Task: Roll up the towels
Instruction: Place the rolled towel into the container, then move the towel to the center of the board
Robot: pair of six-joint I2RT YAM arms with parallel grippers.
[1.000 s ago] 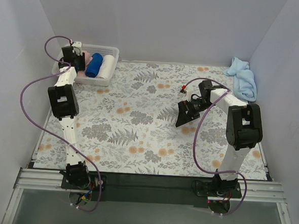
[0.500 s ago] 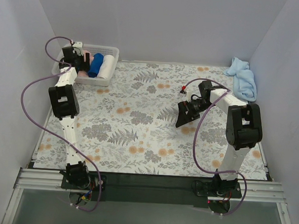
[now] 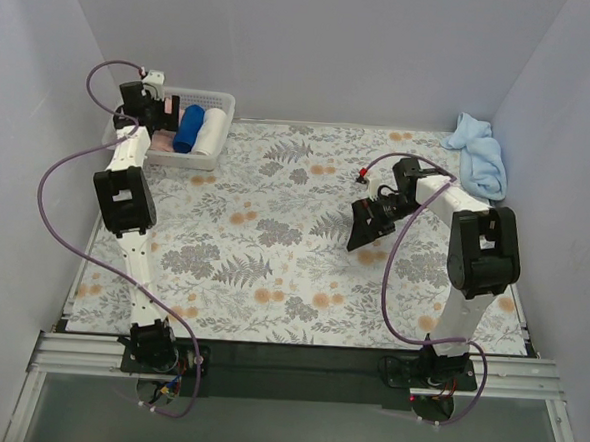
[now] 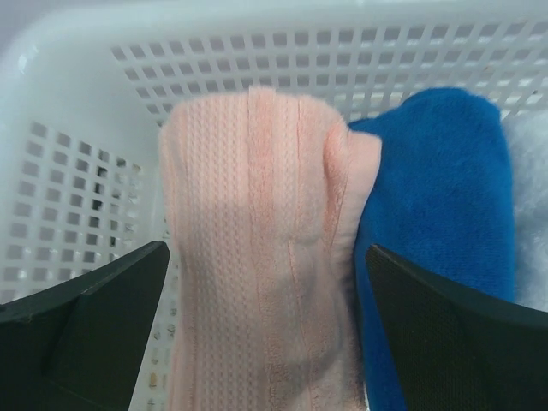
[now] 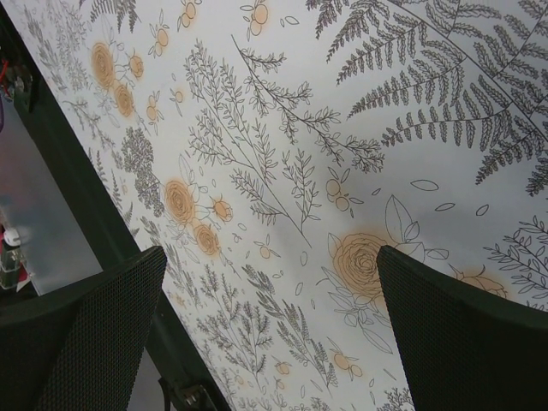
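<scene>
Left wrist view: left gripper (image 4: 265,253) is seen with jaws spread wide, one finger at each side of the pink towel (image 4: 248,163); nothing is pinched. Pink towel appears rolled and is laid in the white basket (image 4: 77,60), between the basket's left wall and the blue roll (image 4: 445,197), touching the roll. White roll (image 3: 212,129) is laid just beside the blue one, at the basket's right side.

Top view: basket is placed at the table's (image 3: 271,280) far-left corner, with the left gripper directly over it. Right gripper (image 5: 270,257) is held with jaws wide apart above the floral cloth (image 5: 282,128), right of table centre; nothing is held between them. Light-blue towel (image 3: 479,154) is seen unrolled, bunched in a heap at the far-right corner, well apart from both grippers.
</scene>
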